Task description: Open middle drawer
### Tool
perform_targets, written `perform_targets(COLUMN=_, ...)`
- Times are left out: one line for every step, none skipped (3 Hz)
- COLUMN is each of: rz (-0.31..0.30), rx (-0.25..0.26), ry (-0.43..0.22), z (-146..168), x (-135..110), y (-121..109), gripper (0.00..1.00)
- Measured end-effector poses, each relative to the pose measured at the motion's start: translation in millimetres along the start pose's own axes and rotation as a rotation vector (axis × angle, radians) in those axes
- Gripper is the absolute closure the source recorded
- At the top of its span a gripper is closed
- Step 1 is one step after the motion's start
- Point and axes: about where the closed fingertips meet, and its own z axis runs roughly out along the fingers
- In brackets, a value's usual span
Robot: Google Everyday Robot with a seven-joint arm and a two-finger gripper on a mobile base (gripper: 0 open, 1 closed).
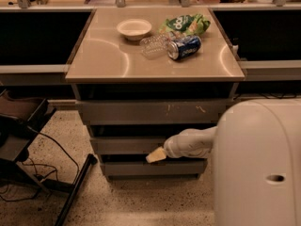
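end effector (156,155): tucked at middle drawer (127,145) bottom lip, below counter (103,65) front edge, probably hooking to pull
grip: can't tell, tbh

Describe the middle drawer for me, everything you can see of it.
The middle drawer shows as a wide, flat grey front with no handle and no marks. It sits level between the scratched top front and the bottom front, with a dark gap above it. None of its inside shows, so it looks barely out, if at all. The gripper is at its lower edge near the middle, apparently against it.
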Motion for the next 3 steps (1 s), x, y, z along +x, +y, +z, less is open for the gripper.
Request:
perform_targets(rz=-0.025, rx=0.041, ry=-0.047, z=6, x=-19, y=-3, gripper=0.0)
perform_targets(rz=-0.024, rx=0.042, ry=-0.047, z=6, x=-19, y=-3, gripper=0.0)
perform_targets(rz=-0.03, rx=0.104, ry=-0.054, z=18, x=-18, y=-10, gripper=0.0)
